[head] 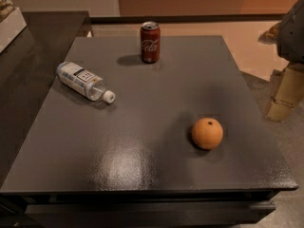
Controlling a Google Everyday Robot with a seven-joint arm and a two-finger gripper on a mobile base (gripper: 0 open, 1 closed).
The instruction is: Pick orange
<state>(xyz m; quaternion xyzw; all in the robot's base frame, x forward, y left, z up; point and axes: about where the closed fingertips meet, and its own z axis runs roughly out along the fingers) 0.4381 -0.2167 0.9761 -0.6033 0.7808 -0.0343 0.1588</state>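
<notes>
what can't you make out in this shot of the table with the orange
- pincer: camera view, at the right edge beside the table, cut off by the frame edge.
- orange: camera view, its underside and far side hidden by its own body.
- bottle: camera view, label print too fine to read.

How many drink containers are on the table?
2. A red can stands near the far edge; a clear bottle lies on its side at the left. The gripper hangs right of the table.
</notes>
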